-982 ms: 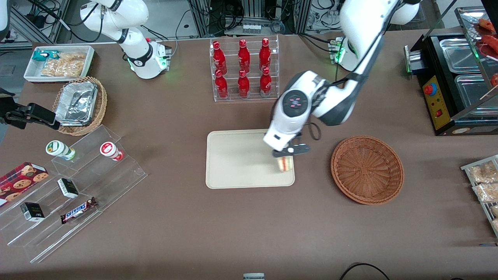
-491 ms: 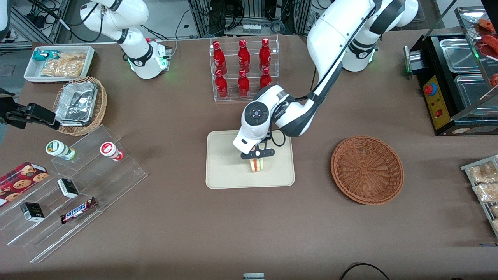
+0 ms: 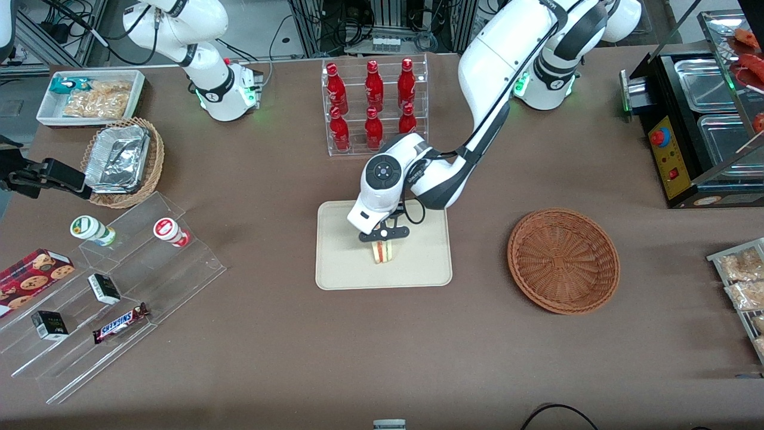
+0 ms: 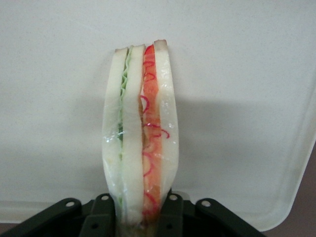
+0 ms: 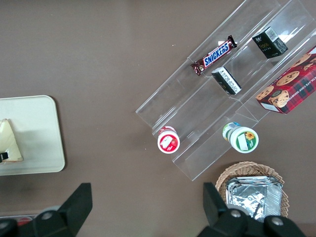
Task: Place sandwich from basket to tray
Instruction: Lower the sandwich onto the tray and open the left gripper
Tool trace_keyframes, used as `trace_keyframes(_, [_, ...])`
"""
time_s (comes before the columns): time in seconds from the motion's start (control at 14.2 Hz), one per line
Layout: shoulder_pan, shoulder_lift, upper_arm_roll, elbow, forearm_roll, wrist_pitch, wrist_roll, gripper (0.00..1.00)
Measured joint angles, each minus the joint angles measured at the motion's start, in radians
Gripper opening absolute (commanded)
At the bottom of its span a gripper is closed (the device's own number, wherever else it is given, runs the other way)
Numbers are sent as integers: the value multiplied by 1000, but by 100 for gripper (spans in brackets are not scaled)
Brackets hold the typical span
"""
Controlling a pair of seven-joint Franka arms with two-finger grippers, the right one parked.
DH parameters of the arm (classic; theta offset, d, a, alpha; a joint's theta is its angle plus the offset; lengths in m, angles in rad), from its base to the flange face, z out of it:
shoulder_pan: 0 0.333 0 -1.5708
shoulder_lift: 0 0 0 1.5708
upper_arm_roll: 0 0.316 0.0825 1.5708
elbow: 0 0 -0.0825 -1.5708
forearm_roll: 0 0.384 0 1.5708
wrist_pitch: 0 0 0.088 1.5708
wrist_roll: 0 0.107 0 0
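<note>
The sandwich (image 4: pixel 140 133) shows pale white bread with red filling and light green lettuce along its cut edge. The gripper (image 3: pixel 382 237) clamped on it over the tray is black. The tray (image 3: pixel 340 263) is plain beige, the basket (image 3: pixel 563 260) reddish-brown woven wicker, and the desk (image 3: pixel 382 346) dull brown.

White arm (image 3: pixel 495 77), black gripper (image 3: pixel 382 234)
</note>
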Motion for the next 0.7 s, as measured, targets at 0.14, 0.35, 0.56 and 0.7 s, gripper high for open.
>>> trace_keyframes(0.14, [0, 1, 2, 0, 0, 0, 0, 100])
trace_keyframes(0.35, [1, 1, 9, 8, 0, 1, -20, 100])
trace_keyframes(0.56, [1, 0, 32, 36, 1, 1, -51, 100])
trace_keyframes(0.7, [1, -4, 66, 50, 14, 0, -51, 100])
